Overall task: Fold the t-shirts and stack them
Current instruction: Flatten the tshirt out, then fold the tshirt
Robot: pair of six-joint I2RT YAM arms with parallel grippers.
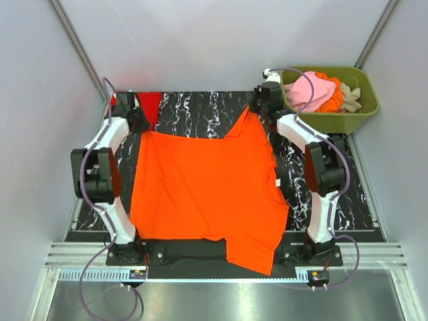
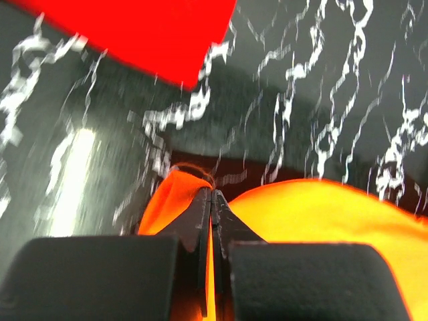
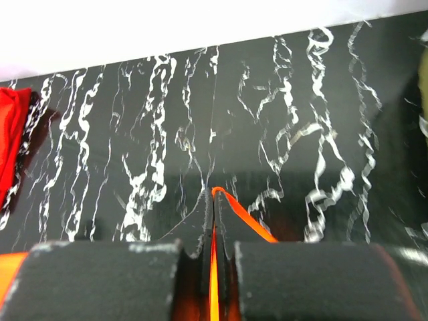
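Note:
A bright orange t-shirt (image 1: 207, 190) lies spread over the black marbled table (image 1: 200, 110), its lower edge hanging past the near edge. My left gripper (image 1: 138, 125) is shut on the shirt's far left corner; orange cloth (image 2: 177, 197) is pinched between the jaws. My right gripper (image 1: 257, 107) is shut on the far right corner and lifts it into a peak; a thin orange edge (image 3: 244, 214) shows in its jaws. A red t-shirt (image 1: 150, 103) lies at the far left of the table, also in the left wrist view (image 2: 147, 33) and the right wrist view (image 3: 10, 134).
An olive-green tub (image 1: 361, 107) stands at the far right, holding pink (image 1: 311, 90), orange and beige shirts. A small white label (image 1: 278, 182) shows at the shirt's right edge. Grey walls enclose the table at the back and sides.

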